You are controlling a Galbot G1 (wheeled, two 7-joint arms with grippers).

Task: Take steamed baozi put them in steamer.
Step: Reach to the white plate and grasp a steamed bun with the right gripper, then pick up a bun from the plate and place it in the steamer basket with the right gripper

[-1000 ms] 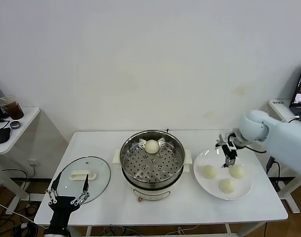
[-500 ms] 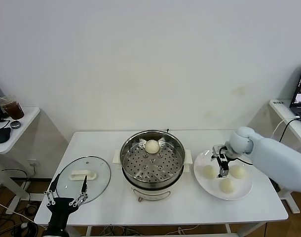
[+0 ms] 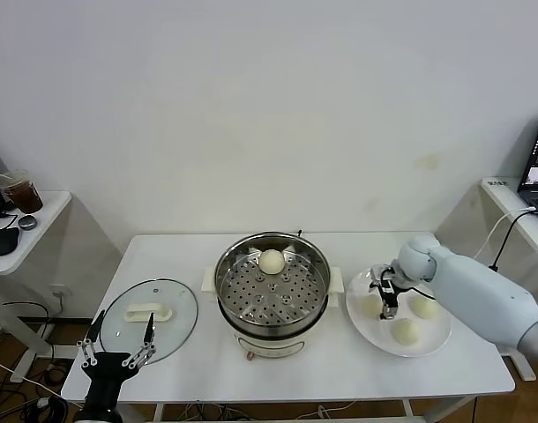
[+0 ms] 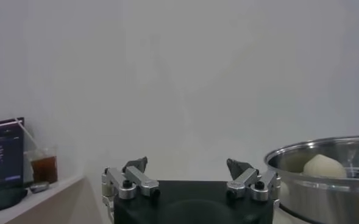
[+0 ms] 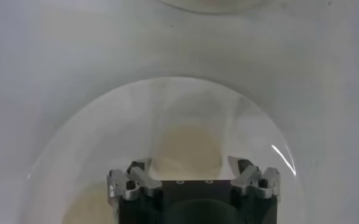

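Starting from the left side, the left gripper (image 3: 119, 345) waits high above the front edge of the table (image 3: 190, 370), just in front of the glass lid (image 3: 151, 319). Its fingers point level toward the wall and stand apart, with nothing between them; the left wrist view shows the same, two fingertips (image 4: 136, 164) spread wide in the air.

In the middle stands the steamer (image 3: 272, 284), a shiny steel pot with a floor full of holes. One baozi (image 3: 271, 261) lies inside it, at the back side, close to the wall.

At the right is a white plate (image 3: 432, 345) with three more baozi. The right arm (image 3: 476, 291) reaches in from the right side, and its wrist bends downward, so the right gripper (image 3: 387, 298) points down over the left part of the plate. It is at the left baozi (image 3: 370, 305), with its open jaws on either side of it; the third baozi (image 3: 404, 331) lies nearer to the front. In the right wrist view the jaws are spread open and grasp nothing, and a pale bun (image 5: 191, 143) lies on the plate between them.
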